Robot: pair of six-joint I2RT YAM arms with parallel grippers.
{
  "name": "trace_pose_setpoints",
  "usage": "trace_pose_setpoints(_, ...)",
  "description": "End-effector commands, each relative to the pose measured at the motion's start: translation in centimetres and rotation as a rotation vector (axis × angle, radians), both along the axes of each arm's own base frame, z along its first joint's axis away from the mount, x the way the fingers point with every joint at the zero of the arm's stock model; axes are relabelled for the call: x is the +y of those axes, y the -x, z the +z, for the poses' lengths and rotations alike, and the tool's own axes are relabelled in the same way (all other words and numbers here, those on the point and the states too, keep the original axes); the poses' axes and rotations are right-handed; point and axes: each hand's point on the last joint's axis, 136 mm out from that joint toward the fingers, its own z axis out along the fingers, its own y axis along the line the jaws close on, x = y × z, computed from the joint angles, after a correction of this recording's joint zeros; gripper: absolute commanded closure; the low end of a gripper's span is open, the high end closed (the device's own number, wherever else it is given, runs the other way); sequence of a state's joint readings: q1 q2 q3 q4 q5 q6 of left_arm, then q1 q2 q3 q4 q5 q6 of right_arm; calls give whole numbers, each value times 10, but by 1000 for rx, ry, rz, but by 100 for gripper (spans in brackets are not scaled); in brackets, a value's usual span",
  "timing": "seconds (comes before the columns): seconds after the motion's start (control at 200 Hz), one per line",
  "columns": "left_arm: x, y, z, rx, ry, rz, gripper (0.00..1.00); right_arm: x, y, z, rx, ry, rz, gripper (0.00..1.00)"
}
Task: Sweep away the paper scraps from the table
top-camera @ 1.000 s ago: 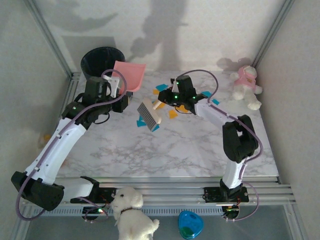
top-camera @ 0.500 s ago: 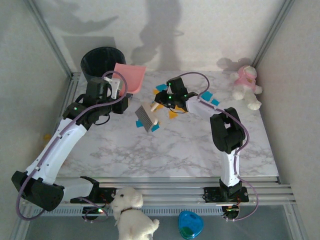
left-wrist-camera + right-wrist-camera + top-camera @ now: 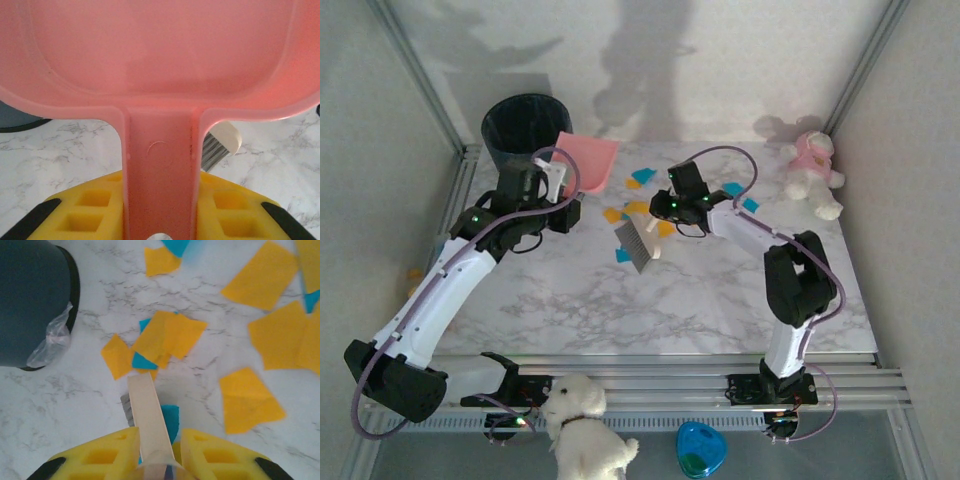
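Note:
Orange-yellow and teal paper scraps (image 3: 638,208) lie scattered on the white marble table (image 3: 720,290), toward the back middle. In the right wrist view several orange scraps (image 3: 170,337) lie ahead of the fingers and a teal one (image 3: 170,421) lies under the handle. My right gripper (image 3: 672,206) (image 3: 157,452) is shut on the cream handle of a brush (image 3: 638,246) (image 3: 147,410), whose grey bristles rest beside the scraps. My left gripper (image 3: 556,186) (image 3: 160,215) is shut on the handle of the pink dustpan (image 3: 588,160) (image 3: 160,50), held tilted near the bin.
A black bin (image 3: 525,125) (image 3: 30,300) stands at the back left corner. A pink plush toy (image 3: 812,172) sits at the back right. A white plush dog (image 3: 585,420) and a blue object (image 3: 700,450) lie below the front rail.
The right gripper swung the brush left, then back right and nearer; orange scraps now show left of the brush. The dustpan shifted slightly right.

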State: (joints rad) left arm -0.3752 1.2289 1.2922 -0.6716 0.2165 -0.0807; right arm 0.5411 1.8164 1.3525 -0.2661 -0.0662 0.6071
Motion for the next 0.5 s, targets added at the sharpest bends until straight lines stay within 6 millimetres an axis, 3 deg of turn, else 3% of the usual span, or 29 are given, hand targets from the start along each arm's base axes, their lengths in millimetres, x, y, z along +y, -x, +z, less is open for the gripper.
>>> trace_pose_setpoints(0.0,-8,6,6,-28,2,-47,100,-36,13,-6,-15,161,-36,100)
trace_pose_setpoints(0.275,-19,9,-4,-12,-26,-96,100,-78,38,7,-56,290,-87,100)
trace_pose_setpoints(0.495,-27,11,-17,17,-63,-138,100,-92,50,19,-76,320,-96,100)
